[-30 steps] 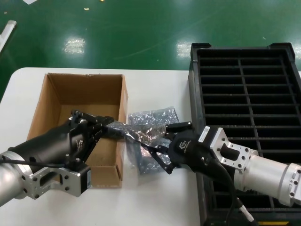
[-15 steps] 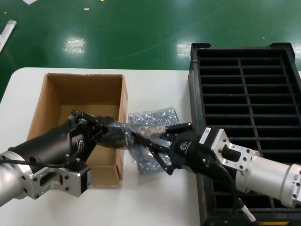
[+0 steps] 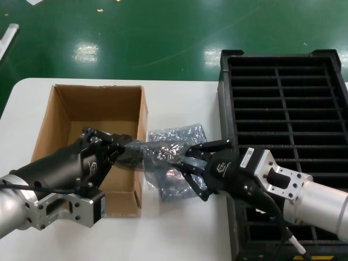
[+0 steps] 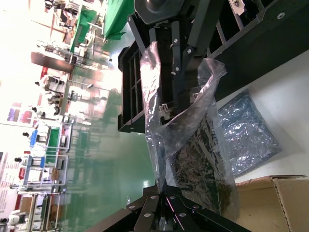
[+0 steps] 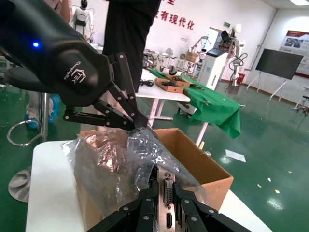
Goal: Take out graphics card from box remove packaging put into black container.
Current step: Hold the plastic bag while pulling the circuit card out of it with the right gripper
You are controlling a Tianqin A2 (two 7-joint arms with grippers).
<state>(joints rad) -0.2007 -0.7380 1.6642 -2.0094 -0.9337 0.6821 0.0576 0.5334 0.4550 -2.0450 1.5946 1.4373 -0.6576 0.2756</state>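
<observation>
The crinkly clear packaging [image 3: 159,149] is stretched in the air between my two grippers, just right of the brown box [image 3: 61,111]. My left gripper [image 3: 128,143] is shut on one end of the bag, seen close in the left wrist view [image 4: 167,189]. The graphics card [image 4: 202,162] shows dark inside the bag. Its silver bracket with a white port [image 5: 167,192] sticks out of the bag's mouth. My right gripper [image 5: 167,205] is shut on that bracket, and in the head view it sits at the bag's other end [image 3: 189,163].
A second silver-grey bag [image 3: 185,133] lies flat on the white table [image 3: 179,231] under the stretched one. The black container [image 3: 278,89] with its rows of slots stands on the right, close behind my right arm. Green floor lies beyond the table.
My right gripper has drawn back to the right a little with the bracket, pulling the bag tauter. The left gripper has stayed where it was, holding its end.
</observation>
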